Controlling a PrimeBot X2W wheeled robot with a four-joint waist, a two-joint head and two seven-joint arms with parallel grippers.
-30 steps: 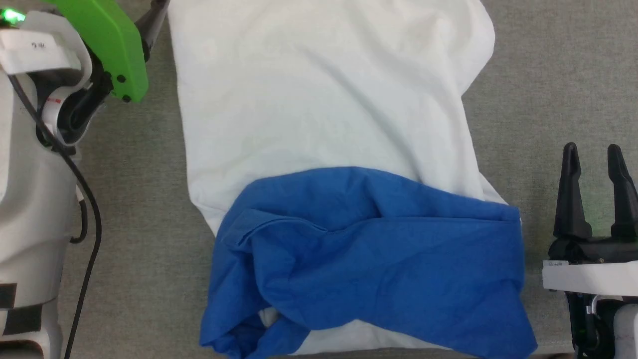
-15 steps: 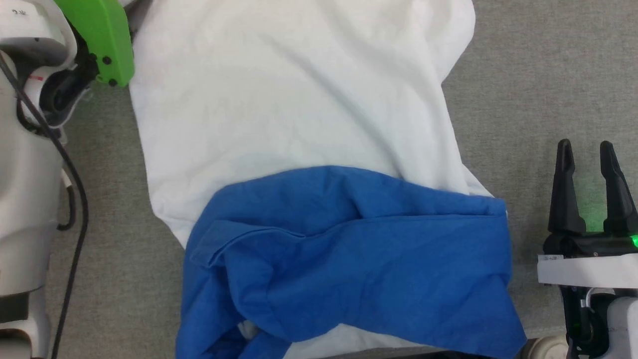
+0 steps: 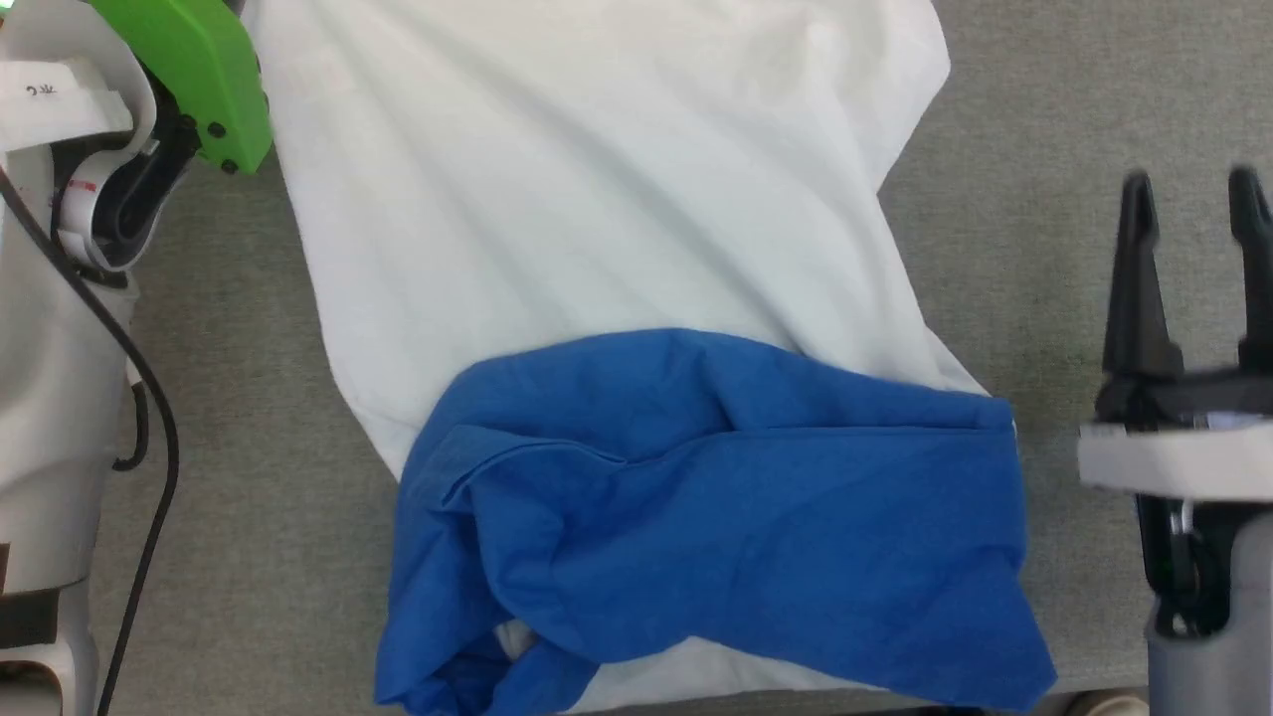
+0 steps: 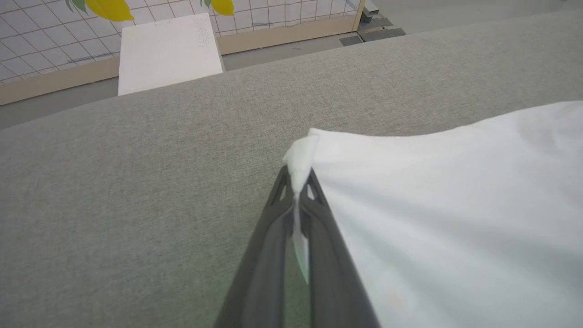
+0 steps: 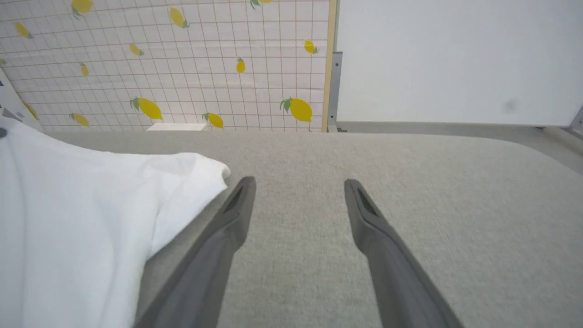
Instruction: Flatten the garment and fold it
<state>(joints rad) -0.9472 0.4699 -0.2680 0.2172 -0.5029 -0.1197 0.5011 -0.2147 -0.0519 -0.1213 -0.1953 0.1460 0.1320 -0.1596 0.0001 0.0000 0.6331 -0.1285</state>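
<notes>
- The garment lies in the middle of the bench. Its white body runs toward the far edge and its blue sleeves are heaped at the near edge.
- Flattening looks only part done. The body is spread out, but long creases fan across it from the far left and its right side curves inward.
- The sleeves are the worst of it: they lie crossed and bunched over the shoulder end, with a bit of white showing through the folds at the near left.
- No fold of the task is made yet, by the look of it. The sleeve overlap reads as a crumple, not a deliberate fold.
- The left gripper has its jaws pinched tight on the far left corner of the body, and a tuft of white cloth sticks out past the tips.
- The right gripper has its jaws wide and holds nothing. It hangs over bare bench to the right of the garment, just beside the far right corner.
- Left to do, as I judge it: grip that second corner, pull the body taut, lay the sleeves out flat, then do all the folding.
</notes>
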